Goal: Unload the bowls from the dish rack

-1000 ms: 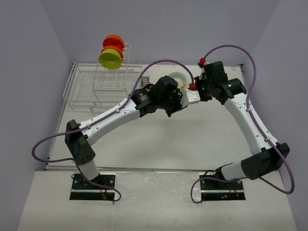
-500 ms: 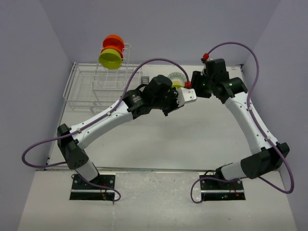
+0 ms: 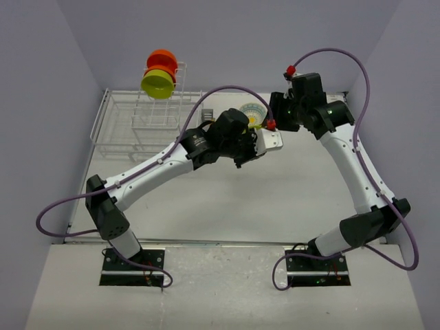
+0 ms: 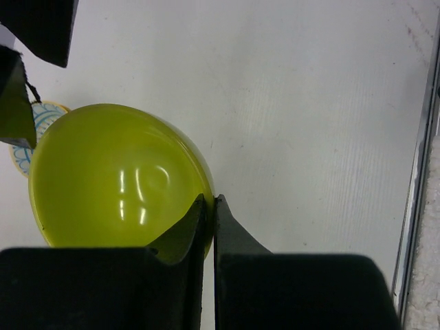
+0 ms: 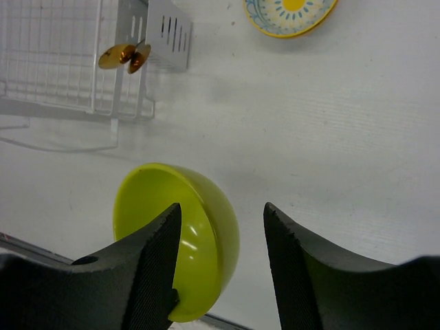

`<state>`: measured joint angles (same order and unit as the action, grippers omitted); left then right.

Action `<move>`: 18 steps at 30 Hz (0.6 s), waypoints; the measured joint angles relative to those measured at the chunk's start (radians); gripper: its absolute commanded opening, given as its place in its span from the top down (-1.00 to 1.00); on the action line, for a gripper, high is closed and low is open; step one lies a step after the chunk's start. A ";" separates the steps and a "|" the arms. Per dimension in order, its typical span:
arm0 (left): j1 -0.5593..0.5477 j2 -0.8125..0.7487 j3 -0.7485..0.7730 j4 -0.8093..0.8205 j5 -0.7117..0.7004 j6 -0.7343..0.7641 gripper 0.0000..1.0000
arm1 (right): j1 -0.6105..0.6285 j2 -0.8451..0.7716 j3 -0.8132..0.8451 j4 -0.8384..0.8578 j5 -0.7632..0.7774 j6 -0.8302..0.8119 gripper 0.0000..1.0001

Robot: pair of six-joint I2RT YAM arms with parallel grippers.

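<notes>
Left gripper (image 4: 210, 203): jaws drawn together, clamped on the rim of the held lime-green bowl (image 4: 117, 179).
Right gripper (image 5: 221, 210): jaws stood apart, nothing clamped. One finger overlapped the held lime-green bowl in the wrist view; contact could not be determined.
Held lime-green bowl: out of the dish rack (image 3: 113, 130), to the right of it in the overhead view, tilted on edge over the table (image 3: 275, 199). Whether it touched the table could not be told.
Flower-patterned bowl (image 5: 292, 12): out of the dish rack, lying on the table to the rack's right, beyond the held bowl.
Racked lime-green bowl (image 3: 158, 84): standing on edge at the top of the dish rack's upright tier.
Orange-red bowl (image 3: 162, 57): on the same tier of the dish rack, directly behind the racked lime-green bowl.
Grey cutlery holder (image 5: 170, 33): fixed to the dish rack's right end, on the side facing both grippers.
Arms: both reached to the right of the dish rack, grippers close together.
</notes>
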<state>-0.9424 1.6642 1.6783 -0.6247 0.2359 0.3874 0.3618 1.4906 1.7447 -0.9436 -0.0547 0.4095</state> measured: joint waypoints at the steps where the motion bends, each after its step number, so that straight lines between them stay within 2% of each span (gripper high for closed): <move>1: 0.000 0.008 0.005 -0.003 0.002 0.000 1.00 | 0.003 0.009 -0.001 -0.008 -0.002 -0.004 -0.04; 7: 0.000 0.049 0.040 -0.025 0.004 0.003 1.00 | 0.021 0.044 -0.027 -0.051 -0.015 -0.037 0.13; 9: 0.000 0.057 0.054 -0.030 0.004 0.003 1.00 | 0.026 0.045 -0.045 -0.060 -0.015 -0.049 0.28; 13: 0.000 0.061 0.071 -0.040 0.003 0.011 1.00 | 0.031 0.045 -0.077 -0.067 -0.012 -0.070 0.73; 14: 0.000 0.061 0.072 -0.042 0.006 0.016 1.00 | 0.031 0.045 -0.083 -0.067 -0.012 -0.072 1.00; 18: -0.005 0.062 0.087 -0.042 0.012 0.025 0.97 | 0.031 0.051 -0.106 -0.065 -0.004 -0.085 1.00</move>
<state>-0.9478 1.7260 1.7657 -0.6666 0.2478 0.4122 0.3927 1.5414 1.6390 -1.0088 -0.0586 0.3244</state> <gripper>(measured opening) 0.030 0.052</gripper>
